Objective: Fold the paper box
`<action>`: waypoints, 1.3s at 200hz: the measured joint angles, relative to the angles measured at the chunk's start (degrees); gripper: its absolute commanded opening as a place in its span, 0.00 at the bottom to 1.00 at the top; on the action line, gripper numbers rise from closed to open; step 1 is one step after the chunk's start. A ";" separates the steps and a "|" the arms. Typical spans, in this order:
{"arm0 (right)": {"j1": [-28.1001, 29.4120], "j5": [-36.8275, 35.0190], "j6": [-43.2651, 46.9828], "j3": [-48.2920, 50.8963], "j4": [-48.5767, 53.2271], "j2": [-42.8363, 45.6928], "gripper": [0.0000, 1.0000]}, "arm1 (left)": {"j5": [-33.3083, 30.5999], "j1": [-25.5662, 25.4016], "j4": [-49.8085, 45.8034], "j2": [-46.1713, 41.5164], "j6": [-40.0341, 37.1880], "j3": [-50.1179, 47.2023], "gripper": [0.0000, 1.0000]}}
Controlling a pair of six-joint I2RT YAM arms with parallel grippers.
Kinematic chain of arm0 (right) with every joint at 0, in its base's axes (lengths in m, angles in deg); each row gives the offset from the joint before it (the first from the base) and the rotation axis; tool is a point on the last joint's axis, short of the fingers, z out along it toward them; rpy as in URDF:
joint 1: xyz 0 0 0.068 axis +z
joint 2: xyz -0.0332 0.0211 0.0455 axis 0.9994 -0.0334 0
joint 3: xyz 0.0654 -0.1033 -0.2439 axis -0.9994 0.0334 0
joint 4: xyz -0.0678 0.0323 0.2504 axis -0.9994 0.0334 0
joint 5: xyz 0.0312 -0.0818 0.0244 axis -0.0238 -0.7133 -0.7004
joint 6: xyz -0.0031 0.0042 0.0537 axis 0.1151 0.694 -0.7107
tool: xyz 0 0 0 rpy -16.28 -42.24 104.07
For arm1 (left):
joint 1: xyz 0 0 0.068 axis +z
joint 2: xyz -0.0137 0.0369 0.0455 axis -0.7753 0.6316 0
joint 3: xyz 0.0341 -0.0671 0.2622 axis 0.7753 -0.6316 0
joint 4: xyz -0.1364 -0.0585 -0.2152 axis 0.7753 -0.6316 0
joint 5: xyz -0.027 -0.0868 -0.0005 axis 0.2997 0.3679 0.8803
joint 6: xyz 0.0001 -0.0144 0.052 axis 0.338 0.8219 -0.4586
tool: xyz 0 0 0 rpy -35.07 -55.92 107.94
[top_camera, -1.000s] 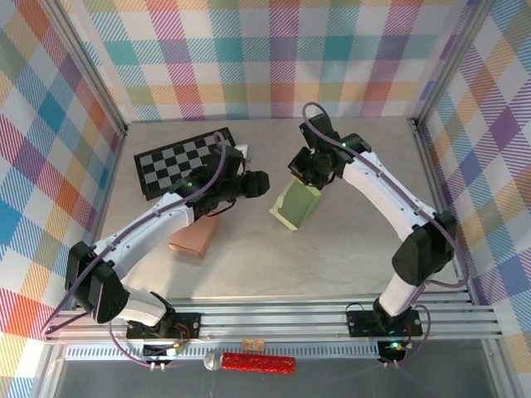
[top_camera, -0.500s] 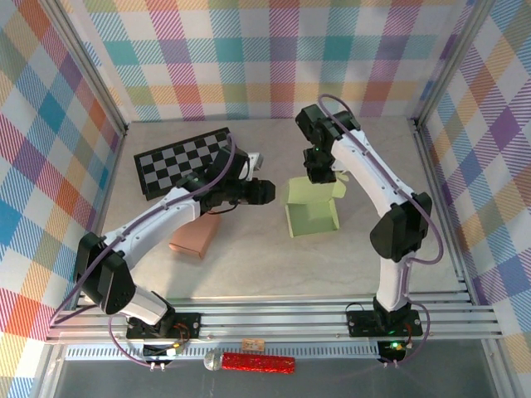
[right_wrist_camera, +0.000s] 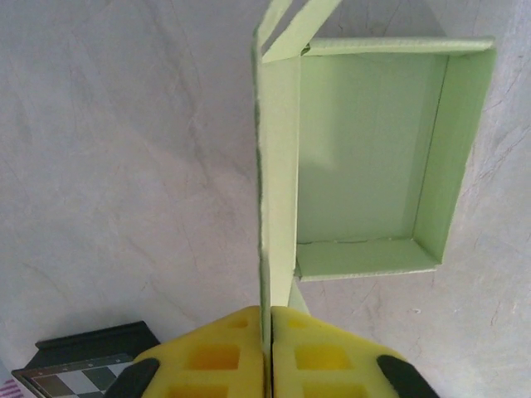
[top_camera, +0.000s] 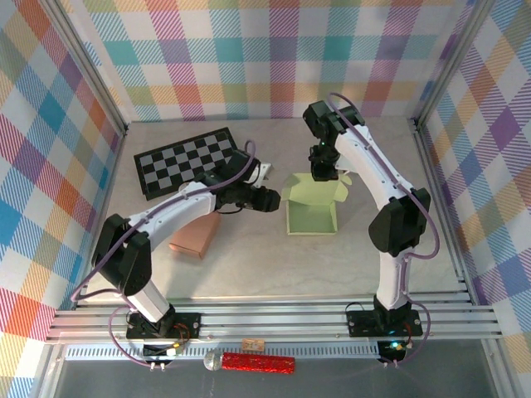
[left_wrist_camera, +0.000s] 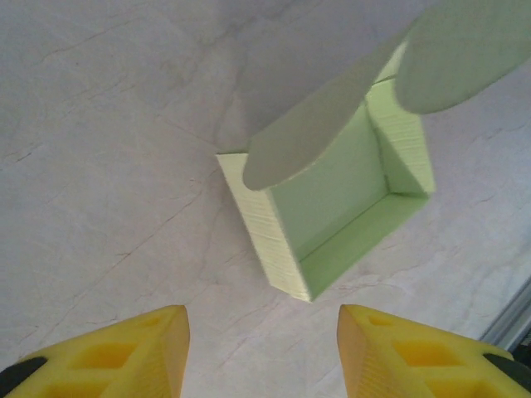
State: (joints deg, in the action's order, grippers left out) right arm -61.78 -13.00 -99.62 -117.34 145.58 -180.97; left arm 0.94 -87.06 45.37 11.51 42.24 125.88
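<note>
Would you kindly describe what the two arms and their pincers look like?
Both the left arm and right arm have white shells with black joints, and a purple cable loops along each. The left pincer and right pincer have bright yellow wedge-shaped fingers with moulded rectangular pockets and black backs.

Bright, even light from overhead fills the top view, leaving only faint, soft-edged shadows under the arms on the grey marbled tabletop. In the left wrist view the pale green paper box is sharp inside, yet its rounded flaps nearest the lens are blurred and throw a soft grey shadow on the surface.
</note>
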 measured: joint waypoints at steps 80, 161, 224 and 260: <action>-0.48 -2.47 15.06 3.13 -5.79 0.79 0.28 | -0.11 0.00 -0.59 4.44 -1.66 3.80 0.52; -5.29 -1.09 62.36 22.03 -28.55 23.89 0.47 | -0.26 1.51 -1.27 7.93 -3.02 8.74 0.54; -19.41 15.65 96.37 48.92 -37.42 34.38 0.47 | 0.00 1.84 -3.80 14.05 -4.39 15.41 0.54; -20.90 18.88 104.26 51.49 -39.06 31.23 0.48 | -0.04 1.84 -5.07 16.50 -4.66 18.14 0.52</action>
State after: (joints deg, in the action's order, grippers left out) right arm -82.68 5.89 4.64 -65.85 106.52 -149.74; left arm 0.89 -85.22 40.30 28.01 37.58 144.02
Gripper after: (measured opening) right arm 0.479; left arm 0.526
